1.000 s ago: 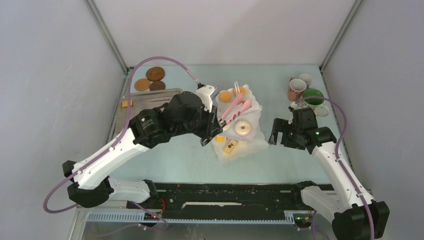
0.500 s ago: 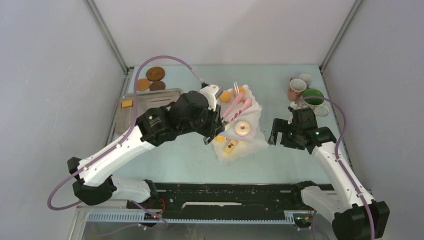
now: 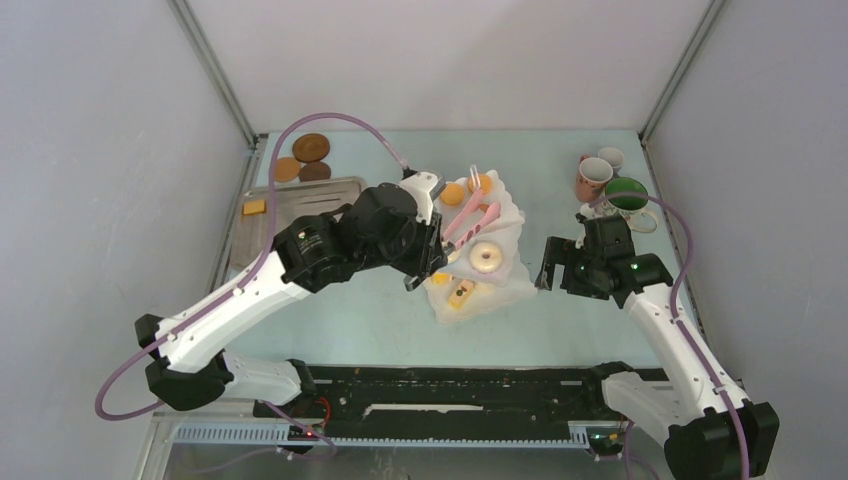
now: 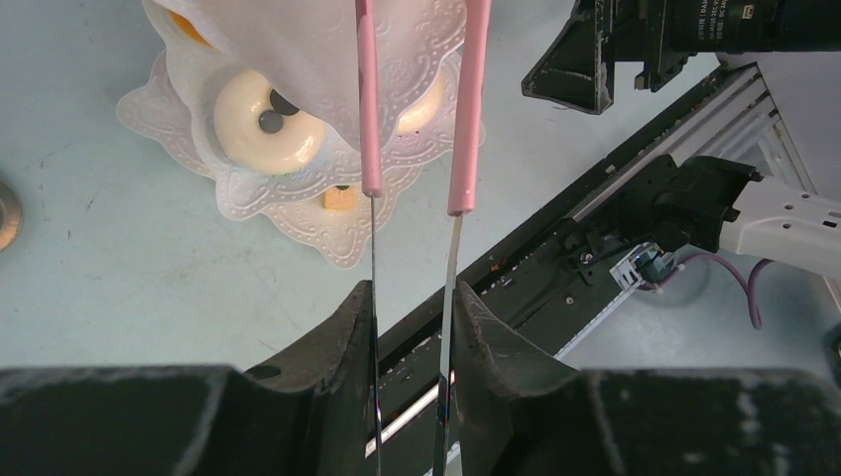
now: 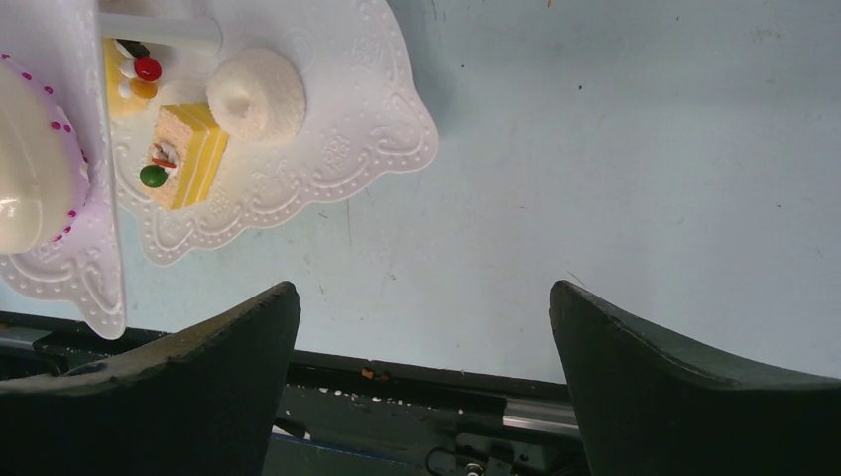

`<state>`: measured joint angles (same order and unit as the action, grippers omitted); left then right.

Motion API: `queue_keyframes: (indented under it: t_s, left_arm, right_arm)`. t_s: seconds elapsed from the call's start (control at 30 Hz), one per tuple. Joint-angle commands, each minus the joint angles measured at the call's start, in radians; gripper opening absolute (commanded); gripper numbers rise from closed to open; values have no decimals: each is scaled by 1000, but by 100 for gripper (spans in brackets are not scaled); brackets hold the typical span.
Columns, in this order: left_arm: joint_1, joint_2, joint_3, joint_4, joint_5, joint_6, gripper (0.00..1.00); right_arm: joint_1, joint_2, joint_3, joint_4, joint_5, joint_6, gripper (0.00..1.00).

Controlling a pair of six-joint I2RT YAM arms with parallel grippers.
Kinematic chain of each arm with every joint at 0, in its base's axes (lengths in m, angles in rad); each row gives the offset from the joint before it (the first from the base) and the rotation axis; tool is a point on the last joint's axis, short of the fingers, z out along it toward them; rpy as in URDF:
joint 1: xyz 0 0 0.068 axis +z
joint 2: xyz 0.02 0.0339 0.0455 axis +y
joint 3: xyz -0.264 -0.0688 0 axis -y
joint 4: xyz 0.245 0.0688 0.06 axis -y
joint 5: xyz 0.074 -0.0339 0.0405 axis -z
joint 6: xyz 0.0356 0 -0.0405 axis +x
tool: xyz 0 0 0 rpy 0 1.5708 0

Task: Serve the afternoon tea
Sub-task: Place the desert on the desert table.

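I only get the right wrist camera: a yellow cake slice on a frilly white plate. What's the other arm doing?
Observer: The left hand is shut on pink tongs, held over the white stand.
Operator: Where are the mugs?
Observer: Three mugs stand together in the table's far right corner, beyond your arm.
Operator: And the coasters?
Observer: Three brown coasters lie in the far left corner, behind a grey tray.
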<state>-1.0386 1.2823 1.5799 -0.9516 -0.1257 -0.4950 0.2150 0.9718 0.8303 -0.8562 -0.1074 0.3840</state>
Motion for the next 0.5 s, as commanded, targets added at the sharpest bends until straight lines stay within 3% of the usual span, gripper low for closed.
queue_keyframes:
  t_s: [0.0,0.47]
  left_arm:
    - [-5,-4,32,11,-6,18,34]
    - [-5,-21,51,-16,-5,32,36]
  right_arm:
    - [6,-10,10,19,-5,-4,100]
    - [13,-9,10,17,-3,-3,100]
